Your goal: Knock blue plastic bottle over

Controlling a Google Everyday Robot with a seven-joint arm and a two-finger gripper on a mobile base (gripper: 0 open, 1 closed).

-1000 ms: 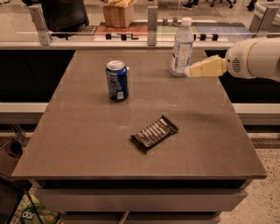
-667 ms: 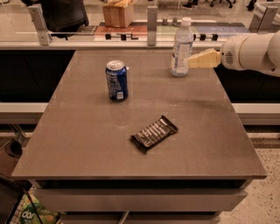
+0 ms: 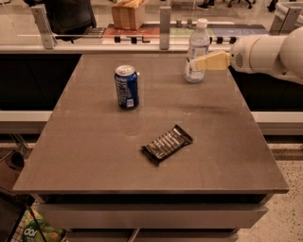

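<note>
The blue plastic bottle (image 3: 196,49) is a tall clear bottle with a white cap and pale label. It stands upright at the far right of the brown table (image 3: 94,156). My gripper (image 3: 195,63) reaches in from the right on a white arm (image 3: 270,49). Its pale yellow fingers (image 3: 210,61) lie across the bottle's middle, touching or overlapping it.
A dark-blue soda can (image 3: 127,87) stands upright left of the bottle. A dark snack bar wrapper (image 3: 167,143) lies flat near the table's middle. Behind the table runs a counter with a brown box (image 3: 128,13) and a post (image 3: 164,26).
My gripper has moved left from beside the bottle until its fingers reach the bottle's middle. The bottle still stands upright.
</note>
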